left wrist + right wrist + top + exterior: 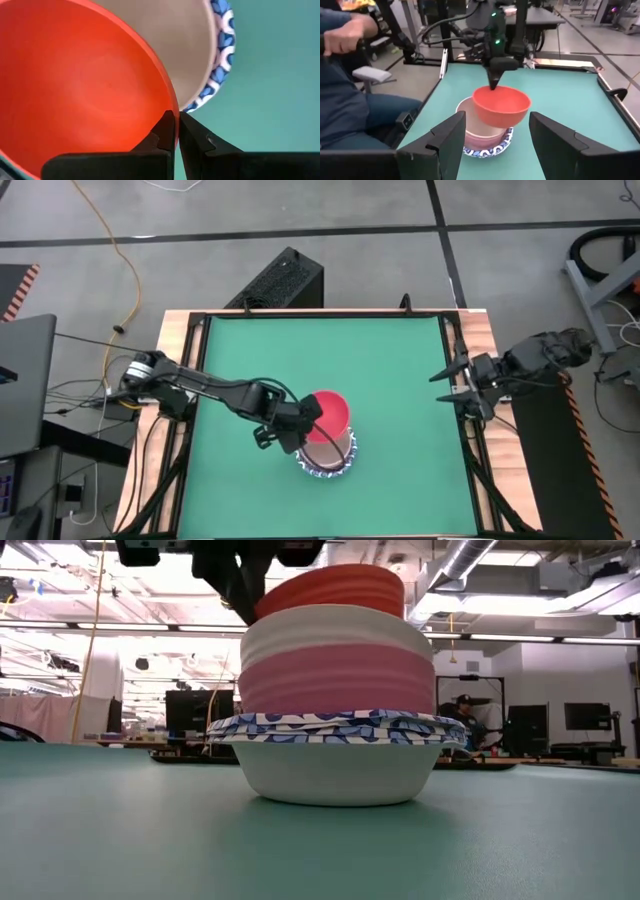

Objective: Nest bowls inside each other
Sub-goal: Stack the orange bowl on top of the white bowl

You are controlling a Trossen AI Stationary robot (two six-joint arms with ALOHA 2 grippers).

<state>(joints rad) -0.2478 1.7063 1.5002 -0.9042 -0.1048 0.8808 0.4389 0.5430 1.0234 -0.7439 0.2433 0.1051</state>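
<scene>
A stack of bowls [330, 460] stands near the middle of the green table. White bowls with blue patterned rims [340, 728] are at the bottom, a pink bowl [335, 680] sits in them, and a cream-white bowl [335, 632] sits in the pink one. Above the stack is a red bowl [501, 106], tilted, with my left gripper [176, 116] shut on it. In the low view its lower part is hidden behind the cream-white bowl's rim. My right gripper [445, 387] stands open over the table's right edge, holding nothing. My left gripper pinches the red bowl's rim [172, 107], one finger inside the bowl and one outside. The fingers come from above, slanting down from the table's left side. The bowl hangs tilted from this one spot, over the stack; whether it touches the cream-white bowl I cannot tell.
A raised black and wood frame [200, 380] borders the green table top. A black box [285, 280] stands on the floor beyond the far edge. A seated person [350, 100] shows beyond the table's near side. Bare green surface [300, 350] lies all around the stack.
</scene>
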